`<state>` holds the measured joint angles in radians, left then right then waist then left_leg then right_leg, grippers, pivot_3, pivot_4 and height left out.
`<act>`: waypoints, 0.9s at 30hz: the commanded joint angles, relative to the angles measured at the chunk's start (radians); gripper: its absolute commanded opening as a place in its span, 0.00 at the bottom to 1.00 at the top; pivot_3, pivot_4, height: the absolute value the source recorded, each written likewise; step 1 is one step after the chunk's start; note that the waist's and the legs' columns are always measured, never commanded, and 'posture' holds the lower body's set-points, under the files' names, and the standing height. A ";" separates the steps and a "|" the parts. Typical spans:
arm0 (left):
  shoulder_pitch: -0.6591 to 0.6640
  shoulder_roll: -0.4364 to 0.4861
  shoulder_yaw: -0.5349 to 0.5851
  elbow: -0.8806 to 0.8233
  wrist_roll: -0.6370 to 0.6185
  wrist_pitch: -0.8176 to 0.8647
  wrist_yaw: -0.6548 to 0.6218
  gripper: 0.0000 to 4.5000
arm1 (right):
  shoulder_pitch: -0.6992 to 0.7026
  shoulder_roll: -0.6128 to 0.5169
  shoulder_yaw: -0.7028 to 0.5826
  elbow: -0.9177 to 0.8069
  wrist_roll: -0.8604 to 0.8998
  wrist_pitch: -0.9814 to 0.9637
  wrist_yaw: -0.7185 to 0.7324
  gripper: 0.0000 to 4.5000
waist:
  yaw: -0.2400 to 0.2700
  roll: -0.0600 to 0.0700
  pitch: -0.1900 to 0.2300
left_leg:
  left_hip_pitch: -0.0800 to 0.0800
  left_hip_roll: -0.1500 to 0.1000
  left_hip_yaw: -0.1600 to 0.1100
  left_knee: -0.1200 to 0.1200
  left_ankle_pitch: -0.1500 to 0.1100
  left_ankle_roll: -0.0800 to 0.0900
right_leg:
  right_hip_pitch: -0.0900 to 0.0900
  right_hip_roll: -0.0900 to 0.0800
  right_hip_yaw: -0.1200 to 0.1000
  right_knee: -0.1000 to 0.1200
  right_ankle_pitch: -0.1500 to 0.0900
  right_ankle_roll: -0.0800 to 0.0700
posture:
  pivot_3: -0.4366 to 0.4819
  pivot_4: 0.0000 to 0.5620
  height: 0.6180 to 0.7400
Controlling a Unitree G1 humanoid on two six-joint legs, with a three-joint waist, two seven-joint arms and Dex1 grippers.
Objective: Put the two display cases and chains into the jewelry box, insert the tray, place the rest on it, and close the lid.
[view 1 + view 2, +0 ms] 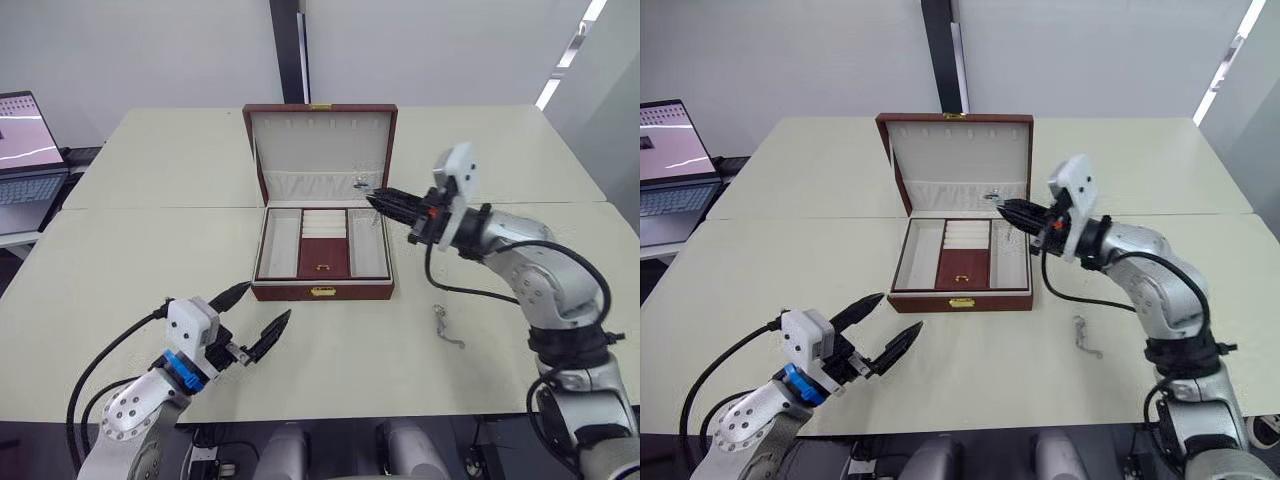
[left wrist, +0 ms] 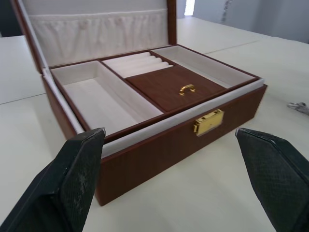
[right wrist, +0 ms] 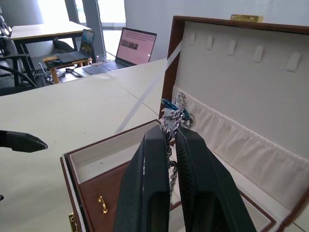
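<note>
Jewelry box (image 1: 322,290): we see it in the middle of the head views, on the pale table (image 1: 150,290), its gold clasp (image 1: 322,291) on the front wall facing the lower edge of the frame.
Lid (image 1: 320,150): stands raised at the back of the box, cream lining and gathered pocket facing us.
Tray (image 1: 324,257): sits inside the box, level with its rim; the central brown panel carries a small gold pull (image 2: 187,89), with cream compartments on either side and ring rolls behind the panel.
Right gripper (image 1: 378,201): reaches in from the right of the frame, its tips over the box's right rear corner, in front of the lid's pocket. We see its fingers (image 3: 145,183) pressed nearly together around a silver chain (image 3: 170,126).
Held chain: it bunches above the fingertips with a ring and a small blue piece at its top, and runs down between the fingers, over the tray's right side.
Second chain (image 1: 447,327): lies loose on the table at the right of the frame, well apart from the box.
Left gripper (image 1: 262,318): hovers low at the lower left of the frame, in front of the box's front left corner; we see its fingers (image 2: 72,179) spread wide with nothing between them.
Laptop (image 1: 25,160): open at the far left edge.
</note>
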<state>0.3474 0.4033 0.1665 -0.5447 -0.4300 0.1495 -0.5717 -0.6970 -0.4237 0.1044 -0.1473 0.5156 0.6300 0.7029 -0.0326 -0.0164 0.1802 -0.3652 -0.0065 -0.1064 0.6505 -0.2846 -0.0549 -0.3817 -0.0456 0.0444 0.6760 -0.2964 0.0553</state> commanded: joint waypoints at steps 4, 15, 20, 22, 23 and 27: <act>0.028 -0.044 0.033 -0.102 0.002 0.019 0.114 1.00 | -0.094 0.077 0.083 0.101 -0.072 -0.070 0.062 0.00 | 0.001 0.000 0.000 | 0.000 0.000 0.000 -0.002 0.000 0.000 | -0.001 0.000 0.000 0.000 0.000 0.000 | 0.48 0.27 1.00; 0.145 -0.111 0.035 -0.170 0.023 0.007 0.192 1.00 | -0.240 0.264 0.182 0.365 -0.217 -0.190 0.098 0.00 | -0.007 0.000 0.000 | -0.001 0.001 0.000 -0.005 0.000 -0.001 | -0.005 0.000 0.000 0.001 -0.001 -0.002 | 0.48 0.27 1.00; 0.155 -0.124 0.023 -0.161 0.040 -0.012 0.195 1.00 | -0.257 0.315 0.197 0.427 -0.263 -0.224 0.108 0.00 | -0.006 0.000 0.000 | -0.001 0.000 0.001 -0.004 0.000 -0.001 | -0.005 0.000 0.000 0.001 -0.001 -0.002 | 0.48 0.27 1.00; 0.156 -0.128 0.023 -0.157 0.045 -0.018 0.196 1.00 | -0.261 0.330 0.197 0.447 -0.278 -0.236 0.112 0.00 | -0.007 0.000 0.000 | -0.001 0.000 0.001 -0.004 0.000 -0.001 | -0.005 0.000 0.000 0.001 -0.001 -0.002 | 0.48 0.27 1.00; 0.158 -0.131 0.023 -0.154 0.047 -0.022 0.194 1.00 | -0.262 0.335 0.201 0.459 -0.289 -0.247 0.112 0.00 | -0.007 0.000 0.000 | -0.001 0.000 0.001 -0.004 0.000 -0.001 | -0.005 0.000 0.000 0.001 -0.001 -0.002 | 0.48 0.27 1.00; 0.174 -0.137 0.022 -0.140 0.052 -0.048 0.184 1.00 | -0.261 0.357 0.218 0.503 -0.327 -0.280 0.114 0.00 | -0.009 0.000 0.000 | -0.001 0.000 0.001 -0.005 0.000 -0.001 | -0.006 0.000 0.000 0.001 -0.001 -0.002 | 0.48 0.27 1.00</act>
<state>0.5066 0.2700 0.1857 -0.6732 -0.3857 0.1333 -0.3837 -0.9295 -0.0796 0.3173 0.3635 0.2046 0.3844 0.8074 -0.0414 -0.0161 0.1804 -0.3666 -0.0062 -0.1056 0.6459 -0.2842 -0.0556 -0.3874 -0.0453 0.0448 0.6774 -0.2974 0.0533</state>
